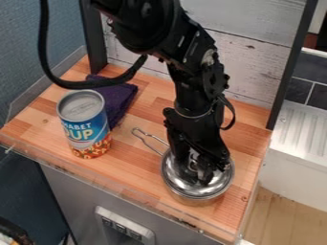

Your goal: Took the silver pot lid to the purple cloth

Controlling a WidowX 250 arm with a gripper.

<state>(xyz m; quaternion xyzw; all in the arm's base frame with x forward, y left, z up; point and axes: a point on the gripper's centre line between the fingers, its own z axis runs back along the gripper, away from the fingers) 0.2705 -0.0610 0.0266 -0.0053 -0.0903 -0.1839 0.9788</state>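
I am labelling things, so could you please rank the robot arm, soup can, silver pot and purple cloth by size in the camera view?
Robot arm
Silver pot and soup can: too alike to rank
Purple cloth (visible part)

Soup can (85, 124) upright on wooden counter (131, 167); whitewashed boards (258, 62) behind.

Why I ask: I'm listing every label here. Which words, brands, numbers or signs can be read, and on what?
"ABET", on the can: the end of a word whose start is lost round the can's curve.
"OUP", in bigger letters just below it on the can: also missing its start.
Any marks on the button panel at the front are too small to read.
No number can be read.
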